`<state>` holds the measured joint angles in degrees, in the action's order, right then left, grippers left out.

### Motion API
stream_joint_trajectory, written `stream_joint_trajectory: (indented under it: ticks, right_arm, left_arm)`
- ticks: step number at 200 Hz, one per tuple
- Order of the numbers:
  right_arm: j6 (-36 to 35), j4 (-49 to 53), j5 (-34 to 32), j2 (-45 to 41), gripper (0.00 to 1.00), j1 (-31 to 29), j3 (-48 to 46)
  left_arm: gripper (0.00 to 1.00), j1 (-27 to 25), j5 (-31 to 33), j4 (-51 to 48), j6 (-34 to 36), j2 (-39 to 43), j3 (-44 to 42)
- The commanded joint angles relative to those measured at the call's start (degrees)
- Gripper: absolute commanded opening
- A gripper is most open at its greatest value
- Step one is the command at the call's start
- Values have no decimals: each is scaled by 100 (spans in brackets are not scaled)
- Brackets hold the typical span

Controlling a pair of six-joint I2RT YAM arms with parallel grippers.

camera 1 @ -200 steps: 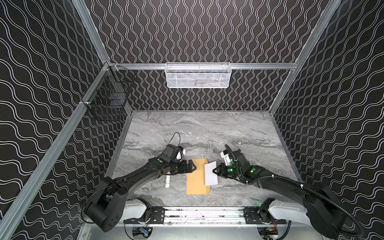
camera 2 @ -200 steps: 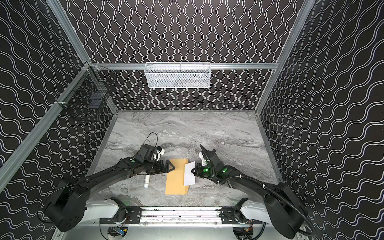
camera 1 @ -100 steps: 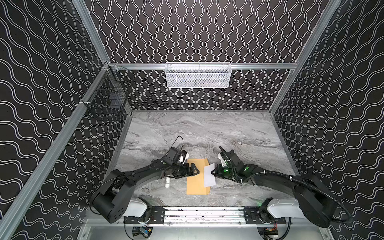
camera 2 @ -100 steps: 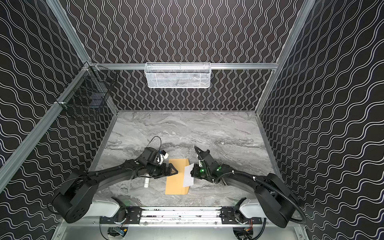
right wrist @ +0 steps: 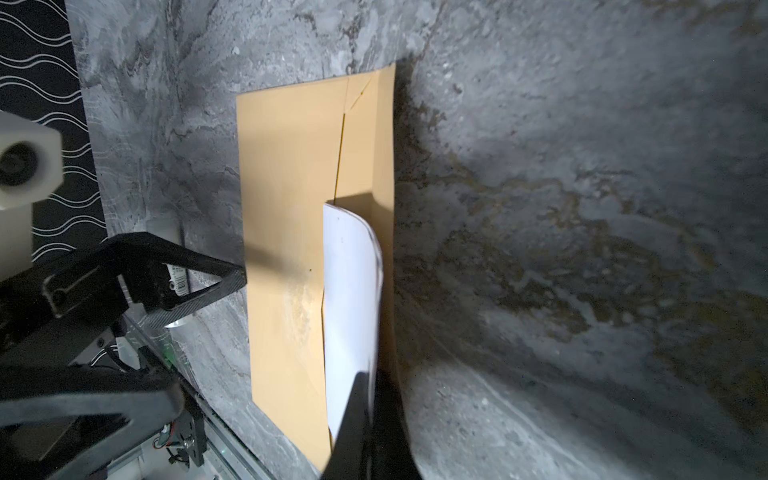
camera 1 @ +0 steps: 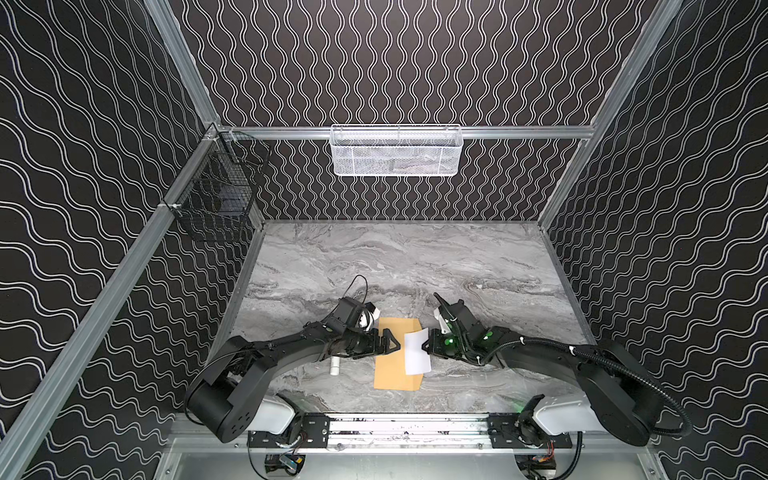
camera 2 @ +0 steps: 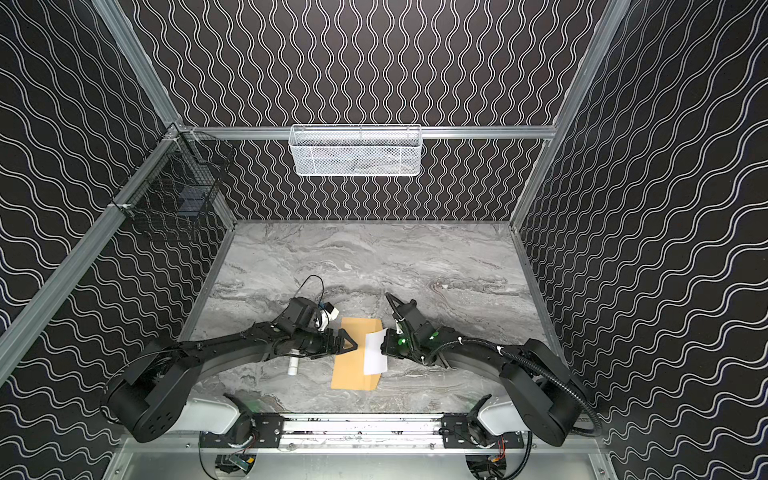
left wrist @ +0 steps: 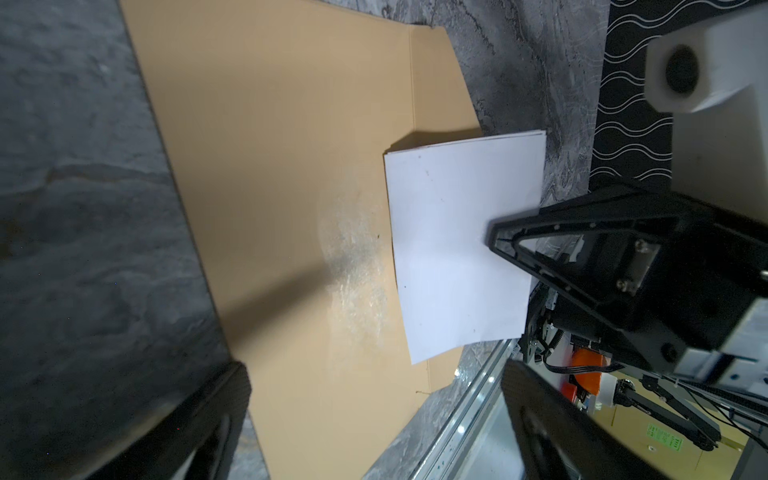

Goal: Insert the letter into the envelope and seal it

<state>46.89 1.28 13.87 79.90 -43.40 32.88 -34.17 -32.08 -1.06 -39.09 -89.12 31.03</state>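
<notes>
Tan kraft paper lying flat on the marble table [camera 1: 415,257], near the front rail, is the envelope [camera 1: 392,368]. Your right gripper [camera 1: 424,347] is clamped on 1 edge of the letter [camera 1: 417,355], which bows over the envelope's right side, where the mouth seam shows in the right wrist view. Whether the letter's leading edge has entered the mouth cannot be told. Your left gripper [camera 1: 390,341] stands wide apart, holding nothing, at the envelope's left edge. Use it: press 1 finger down to pin the envelope. Then slide the letter in low and shallow, almost parallel to the table, so the thin sheet neither buckles nor shoves the envelope away.
</notes>
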Motion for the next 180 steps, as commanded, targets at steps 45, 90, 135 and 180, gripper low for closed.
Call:
stream_joint_trajectory:
  ticks: [45,90,135,180]
  right_arm:
    - [135,340,-303,-253,0,-62,65]
    - [333,678,-750,-224,0,-254,201]
    - [504,759,-900,-120,0,-292,236]
    - [767,1045,-1159,-255,0,-364,282]
  left_arm:
    - [99,-66,60,-51,-81,141,-126]
    - [99,-98,-9,144,-147,31,-228]
    - [99,-137,-26,154,-161,53,-255]
    - [99,-147,-16,138,-195,175,-379]
